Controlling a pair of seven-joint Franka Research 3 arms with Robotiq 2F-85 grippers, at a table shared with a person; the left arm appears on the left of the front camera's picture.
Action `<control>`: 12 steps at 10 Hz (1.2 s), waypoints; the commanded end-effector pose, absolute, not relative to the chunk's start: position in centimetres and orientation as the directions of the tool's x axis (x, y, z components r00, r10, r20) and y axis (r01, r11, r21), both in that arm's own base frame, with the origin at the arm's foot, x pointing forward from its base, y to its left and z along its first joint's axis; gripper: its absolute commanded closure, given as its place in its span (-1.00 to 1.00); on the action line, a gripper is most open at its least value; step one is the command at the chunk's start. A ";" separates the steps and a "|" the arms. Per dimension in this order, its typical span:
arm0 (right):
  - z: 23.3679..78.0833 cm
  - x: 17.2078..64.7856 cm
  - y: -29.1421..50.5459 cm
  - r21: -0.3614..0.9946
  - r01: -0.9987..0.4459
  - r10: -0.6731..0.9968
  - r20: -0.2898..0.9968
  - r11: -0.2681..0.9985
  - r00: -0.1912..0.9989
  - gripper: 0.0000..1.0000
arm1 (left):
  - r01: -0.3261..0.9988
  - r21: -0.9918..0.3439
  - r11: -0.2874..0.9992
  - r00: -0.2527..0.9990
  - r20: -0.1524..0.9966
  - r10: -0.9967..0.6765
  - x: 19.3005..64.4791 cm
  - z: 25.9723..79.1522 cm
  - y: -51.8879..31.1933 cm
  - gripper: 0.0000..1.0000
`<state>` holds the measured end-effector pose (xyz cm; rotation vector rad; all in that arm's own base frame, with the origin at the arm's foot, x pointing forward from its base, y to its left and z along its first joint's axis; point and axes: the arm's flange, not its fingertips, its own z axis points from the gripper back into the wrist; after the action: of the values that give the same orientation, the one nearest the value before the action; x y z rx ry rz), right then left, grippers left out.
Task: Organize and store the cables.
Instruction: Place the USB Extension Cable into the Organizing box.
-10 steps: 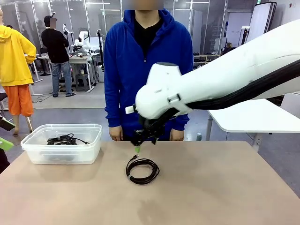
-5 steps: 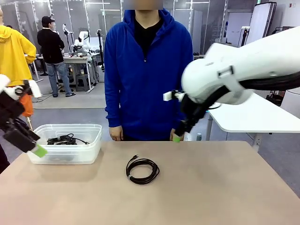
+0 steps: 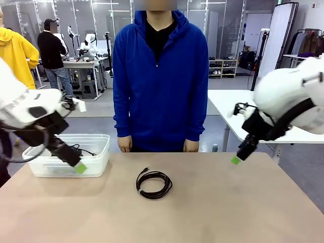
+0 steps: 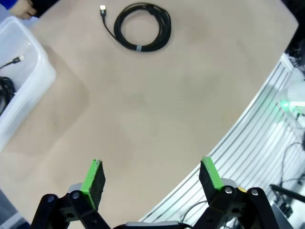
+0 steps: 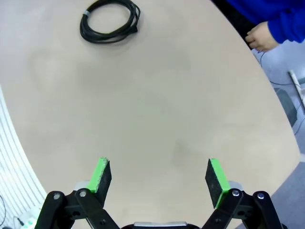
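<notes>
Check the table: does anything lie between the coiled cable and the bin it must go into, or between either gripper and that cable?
Nothing visible does. The cable lies alone mid-table, with bare tabletop between it and the bin. The left gripper and right gripper are both open, with bare table between each and the coil.

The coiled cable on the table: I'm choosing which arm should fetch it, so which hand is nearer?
Left, slightly. The left hand hangs by the clear bin, beside the coiled cable; the right hand hovers farther off.

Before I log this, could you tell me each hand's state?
Left hand: open, empty.
Right hand: open, empty.
</notes>
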<state>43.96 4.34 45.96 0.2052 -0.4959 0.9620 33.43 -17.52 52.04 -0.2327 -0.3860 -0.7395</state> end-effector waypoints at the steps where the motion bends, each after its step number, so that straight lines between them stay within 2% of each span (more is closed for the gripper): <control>1: 45.7 40.6 1.6 -0.052 -0.862 0.707 0.599 0.504 0.377 -1.00 | 0.646 -0.101 0.757 0.733 0.360 -0.577 37.3 51.4 -20.8 -1.00; 2: 45.6 39.3 -0.5 -0.020 -0.895 0.707 0.622 0.445 0.337 -1.00 | 0.648 -0.126 0.751 0.731 0.381 -0.566 38.2 50.6 -22.0 -1.00; 3: 45.3 38.1 -2.3 -0.008 -0.899 0.690 0.644 0.438 0.330 -1.00 | 0.628 -0.115 0.770 0.738 0.401 -0.543 39.1 49.7 -23.0 -1.00; 6: 44.2 35.8 -5.3 -0.038 -0.929 0.676 0.697 0.369 0.240 -1.00 | 0.538 -0.134 0.832 0.810 0.354 -0.467 41.3 46.7 -25.9 -1.00; 9: 43.7 35.1 -6.7 -0.038 -0.897 0.642 0.712 0.439 0.284 -1.00 | 0.458 -0.123 0.881 0.861 0.308 -0.404 42.5 44.7 -27.4 -1.00; 12: 45.1 36.3 -6.9 -0.031 -0.907 0.666 0.690 0.421 0.285 -1.00 | 0.497 -0.146 0.855 0.845 0.306 -0.439 41.5 44.6 -26.7 -1.00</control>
<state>36.29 -7.19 45.02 0.4039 -0.6940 1.0700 41.78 -26.86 44.07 -0.2231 -0.2572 -0.4926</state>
